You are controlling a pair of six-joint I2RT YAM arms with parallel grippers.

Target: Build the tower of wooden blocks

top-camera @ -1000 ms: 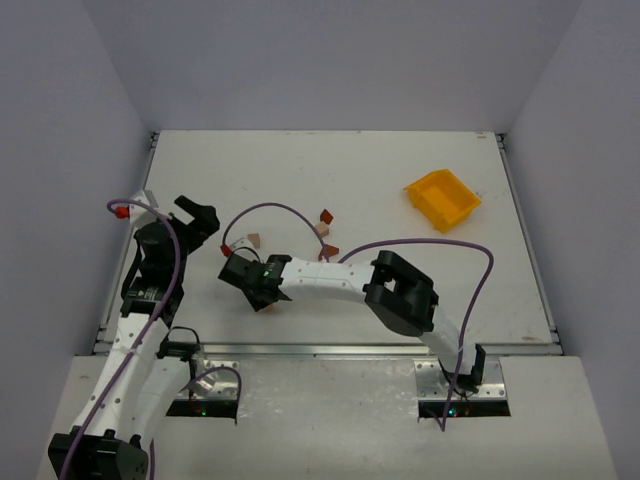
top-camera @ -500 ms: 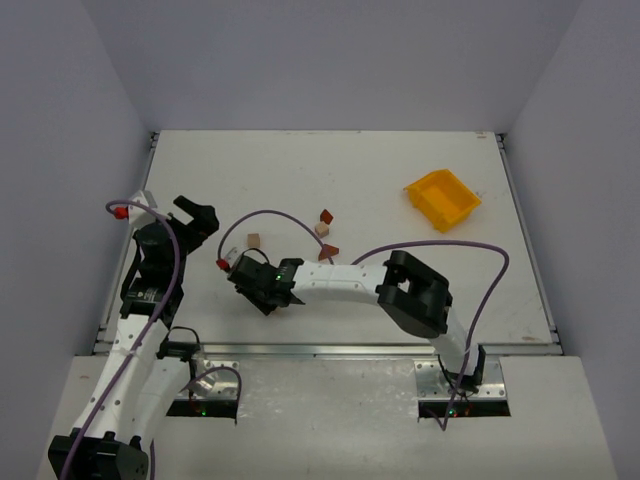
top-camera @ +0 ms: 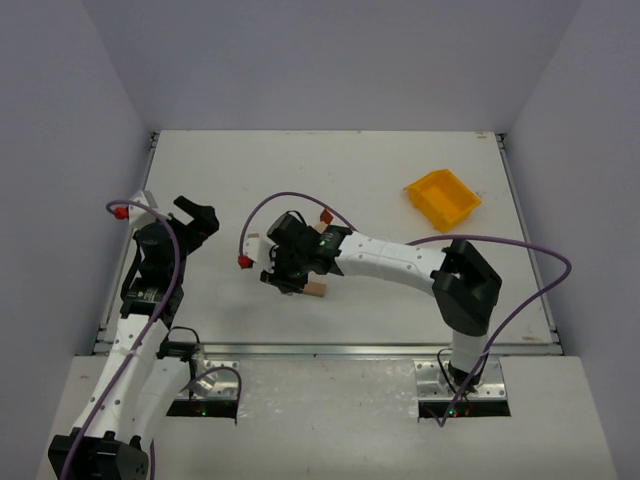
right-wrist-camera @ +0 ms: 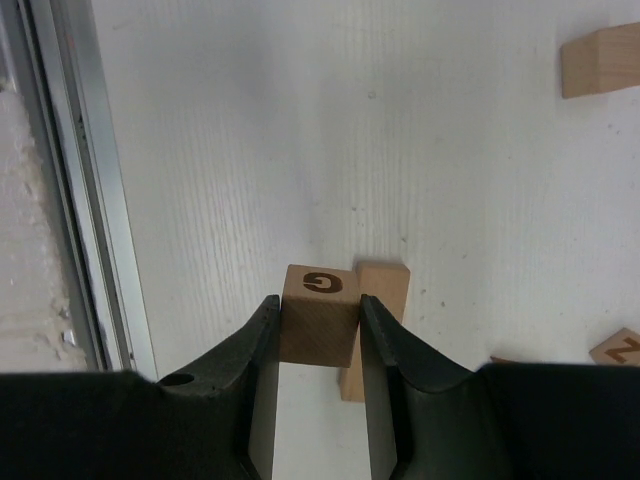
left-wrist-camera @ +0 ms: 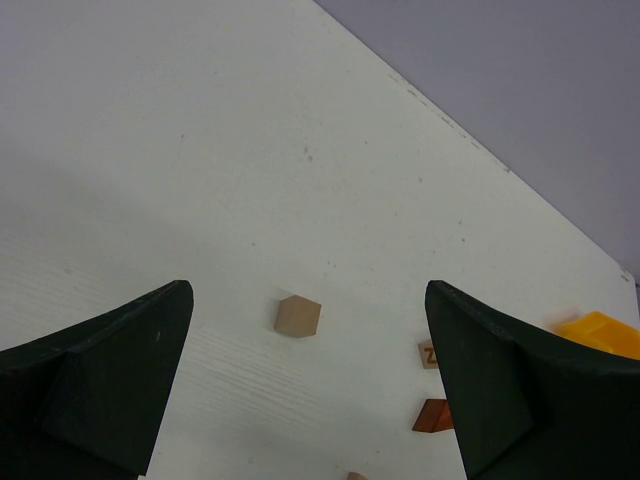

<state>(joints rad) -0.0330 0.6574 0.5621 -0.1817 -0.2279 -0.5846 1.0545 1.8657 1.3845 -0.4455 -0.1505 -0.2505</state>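
My right gripper (right-wrist-camera: 318, 310) is shut on a pale wooden cube marked G (right-wrist-camera: 320, 318), held just above the table. A long pale block (right-wrist-camera: 380, 320) lies right behind the cube, touching or nearly touching it. In the top view the right gripper (top-camera: 287, 278) sits mid-table with that long block (top-camera: 317, 290) beside it. A reddish-brown block (top-camera: 325, 215) lies a little farther back. My left gripper (left-wrist-camera: 308, 290) is open and empty above the table's left side. It faces a tan cube (left-wrist-camera: 298, 316), a tile marked Z (left-wrist-camera: 428, 354) and a reddish wedge (left-wrist-camera: 432, 414).
A yellow plastic bin (top-camera: 442, 199) stands at the back right. Another pale block (right-wrist-camera: 600, 60) lies farther off in the right wrist view. The table's metal front rail (right-wrist-camera: 70, 180) runs close to the right gripper. Purple cables loop over both arms.
The right arm has swung its elbow to the right and its gripper has moved right and slightly back. The long pale block now shows beside it. The left arm has not moved.
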